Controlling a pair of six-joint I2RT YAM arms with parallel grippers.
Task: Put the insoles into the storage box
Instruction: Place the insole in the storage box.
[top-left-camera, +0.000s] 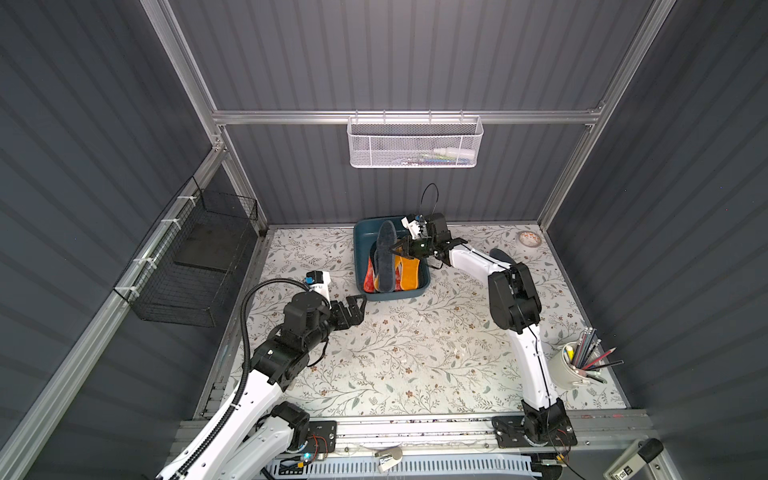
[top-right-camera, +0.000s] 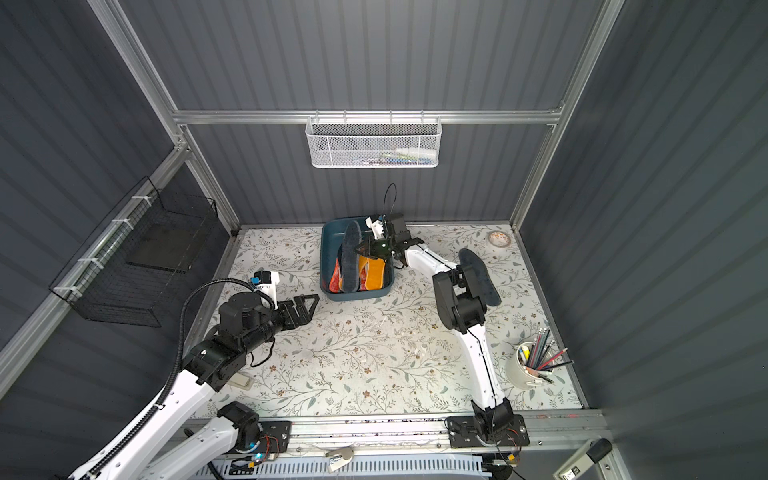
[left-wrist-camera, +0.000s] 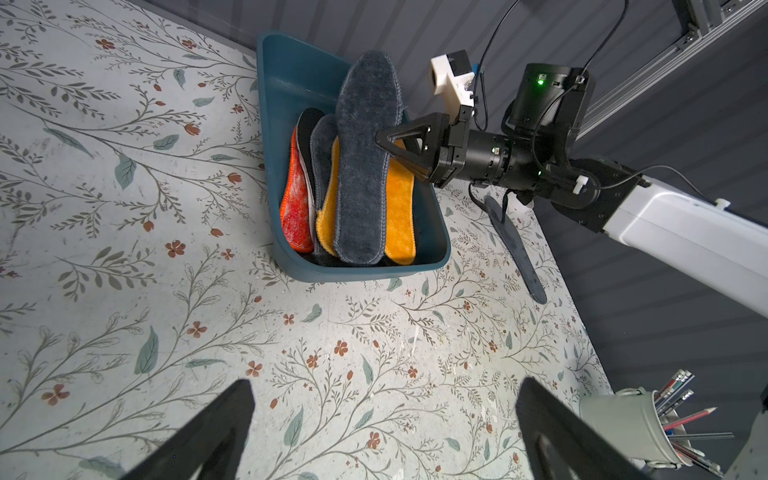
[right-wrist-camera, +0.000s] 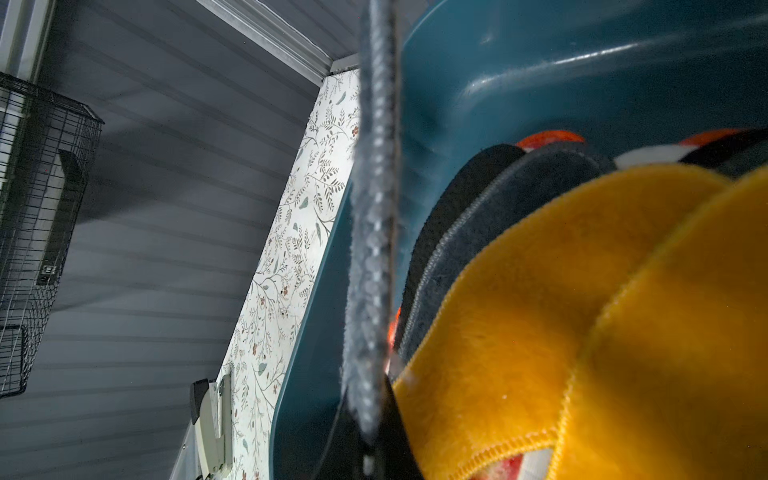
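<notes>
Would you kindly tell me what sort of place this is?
Probably a robot lab test cell, not a home: an aluminium frame with grey panel walls encloses the table, and the left arm and right arm are bolted to a front rail.

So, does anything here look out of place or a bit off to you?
One dark insole lies flat on the table, outside the storage box where the rest are stacked. A grey insole hangs tilted above the box, pinched at its edge by the right gripper. Nothing looks spilled or damaged.
</notes>
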